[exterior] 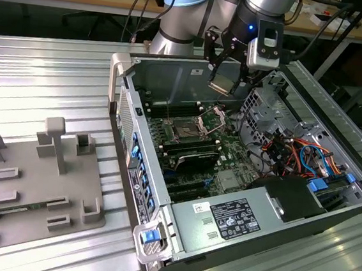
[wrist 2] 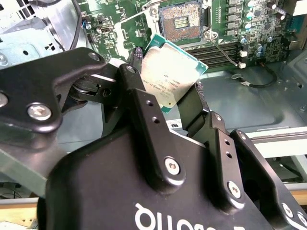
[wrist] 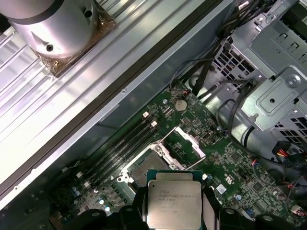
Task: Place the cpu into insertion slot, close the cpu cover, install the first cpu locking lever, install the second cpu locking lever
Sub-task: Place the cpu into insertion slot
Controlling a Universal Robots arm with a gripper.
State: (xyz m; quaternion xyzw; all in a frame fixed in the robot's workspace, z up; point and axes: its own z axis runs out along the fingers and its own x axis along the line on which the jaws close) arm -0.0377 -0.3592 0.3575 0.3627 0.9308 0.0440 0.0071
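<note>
Grips the cpu [wrist 2: 170, 79] by two opposite edges in the end effector [wrist 2: 168, 69], black fingers [wrist 2: 139, 103] drawn in to the chip's width, silvery top toward the wrist cameras. Hangs tilted over the open computer case [exterior: 174, 77] on the ribbed metal desk [exterior: 45, 77], well above the green board [wrist: 235, 160] and touching nothing but the fingers. Below, the insertion slot [exterior: 186, 131], dark, square and bare, in sight just beyond the chip in both wrist views. Beside it, the cpu cover [exterior: 212, 119] swung up on its hinge, green board showing through its hollow middle. Open air between chip and slot. Along one side of the slot, long black memory slots [wrist: 122, 143]; toward the exterior view's right, a perforated drive cage [exterior: 267, 105] and a tangle of orange and blue cables [exterior: 304, 154], near the end effector's flank. At the case's near end, a labelled grey power-supply box [exterior: 234, 219]. At the exterior view's left, on the desk and well apart from the case, a grey moulded fixture [exterior: 35, 185] with upright posts. Behind the case, the arm's silver and blue joint [exterior: 180, 14].
</note>
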